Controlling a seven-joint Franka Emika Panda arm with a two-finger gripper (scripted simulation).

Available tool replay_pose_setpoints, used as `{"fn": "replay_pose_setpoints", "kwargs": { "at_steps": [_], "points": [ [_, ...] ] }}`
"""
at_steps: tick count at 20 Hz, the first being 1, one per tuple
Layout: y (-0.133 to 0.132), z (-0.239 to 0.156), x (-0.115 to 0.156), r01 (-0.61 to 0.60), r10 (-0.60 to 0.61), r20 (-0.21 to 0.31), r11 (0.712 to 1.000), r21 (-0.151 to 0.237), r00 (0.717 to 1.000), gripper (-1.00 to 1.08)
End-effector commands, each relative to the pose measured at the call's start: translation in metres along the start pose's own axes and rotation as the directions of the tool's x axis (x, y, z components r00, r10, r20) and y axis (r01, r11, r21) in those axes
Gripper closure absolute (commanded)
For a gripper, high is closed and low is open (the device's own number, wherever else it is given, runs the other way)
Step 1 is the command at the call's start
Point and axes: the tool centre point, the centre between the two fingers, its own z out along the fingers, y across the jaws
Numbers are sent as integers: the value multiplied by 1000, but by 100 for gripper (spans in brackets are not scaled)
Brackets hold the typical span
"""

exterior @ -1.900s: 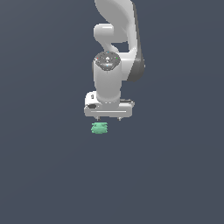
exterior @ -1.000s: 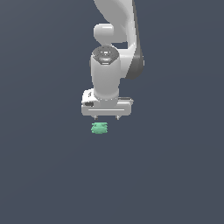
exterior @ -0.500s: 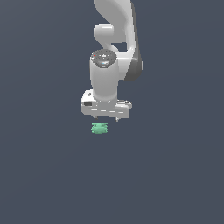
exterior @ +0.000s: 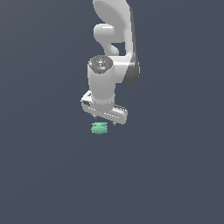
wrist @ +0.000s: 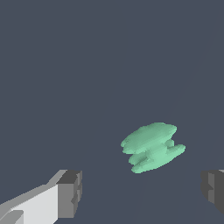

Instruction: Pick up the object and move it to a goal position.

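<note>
The object [exterior: 99,127] is a small mint-green, lumpy, ridged blob lying on the dark grey floor. In the exterior view it sits just below the white arm's hand. My gripper [exterior: 105,121] hangs right above it, pointing down, open and empty. In the wrist view the object [wrist: 152,146] lies between the two dark fingertips [wrist: 70,192], closer to the right one, with the gripper [wrist: 142,192] spread wide around it. The fingers do not touch it.
The white arm [exterior: 113,52] rises from the hand towards the top of the exterior view. All around is plain dark grey floor [exterior: 52,175] with no other objects.
The hand has turned about its vertical axis, so the finger bar now sits slanted, and it has dropped slightly closer to the object. The object has not moved.
</note>
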Motion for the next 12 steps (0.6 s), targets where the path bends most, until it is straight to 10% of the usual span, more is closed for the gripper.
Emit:
{"fn": "replay_pose_setpoints", "kwargs": {
  "at_steps": [1,12],
  "points": [
    [2,5,-1,-78,78,2,997,2,997,-92],
    [14,26,-4,-404,404,9,915,7,915,-92]
  ]
}}
